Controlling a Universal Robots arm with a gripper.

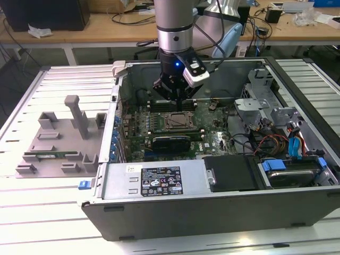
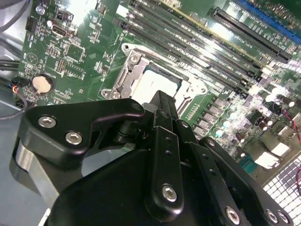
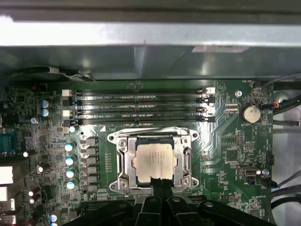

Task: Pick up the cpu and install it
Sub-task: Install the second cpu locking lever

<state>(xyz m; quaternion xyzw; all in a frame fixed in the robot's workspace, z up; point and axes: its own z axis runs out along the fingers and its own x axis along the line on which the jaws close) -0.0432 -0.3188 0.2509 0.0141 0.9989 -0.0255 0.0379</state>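
- Nearest in the exterior view, the open computer case (image 1: 159,210) lies on its side on the slatted white counter (image 1: 53,228), with a labelled metal cover (image 1: 154,180) along its front edge.
- Toward the exterior view's left of the case, a grey plastic holder (image 1: 58,143) sits on the counter with an upright post (image 1: 77,114) rising from it; a thin green stick (image 1: 50,156) lies in one of its slots.
- Inside the case, the green circuit board (image 1: 212,141) covers the floor, and coloured cables (image 1: 287,146) and a drive bay crowd the exterior view's right.
- The cpu (image 3: 155,161) lies flat in the metal-rimmed socket (image 3: 123,165) near the middle of the board, silver top up; in the second wrist view it (image 2: 162,80) shows pale just past the fingertips.
- The claw (image 1: 174,97) hangs just above the socket, fingers drawn narrow and close together with nothing between them; in the first wrist view its tips (image 3: 160,182) reach the cpu's near edge, though I cannot tell whether they touch it.
- Beyond the socket run four long dark slots (image 3: 141,106), then the grey case wall (image 3: 150,56).
- Farthest back, a wooden bench (image 1: 106,32) carries loose cables and clutter.
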